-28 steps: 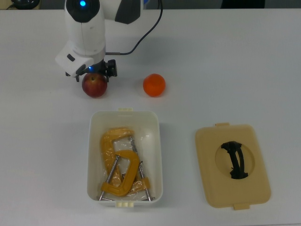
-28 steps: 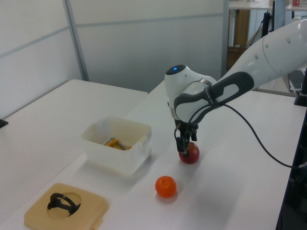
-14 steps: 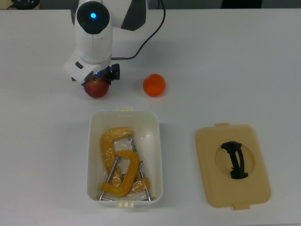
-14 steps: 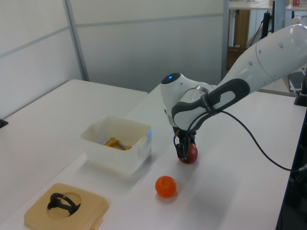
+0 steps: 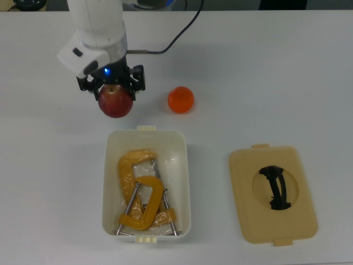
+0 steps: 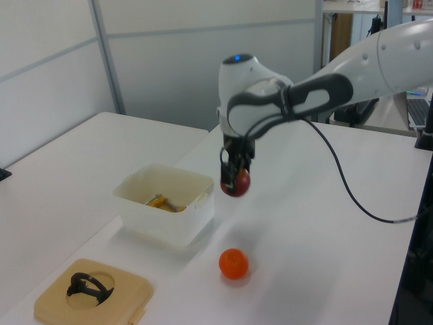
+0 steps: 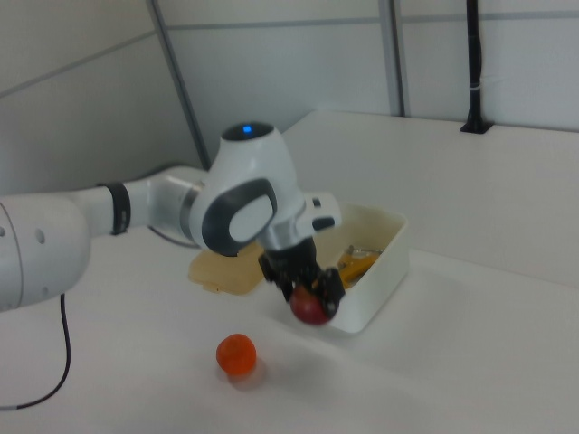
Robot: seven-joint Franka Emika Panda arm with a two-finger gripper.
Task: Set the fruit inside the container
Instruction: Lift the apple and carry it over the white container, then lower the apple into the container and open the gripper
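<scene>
Gripper pinches the apple across its top, upper left of top view; firm, smooth, round fruit likely slips unless gripped mid-body.

Arm: upper links cut off by the top view's top edge. Apple: upper part hidden under gripper. Lid: mostly hidden behind the arm in the right view. Clamps: largely concealed by container wall in the left view.
</scene>
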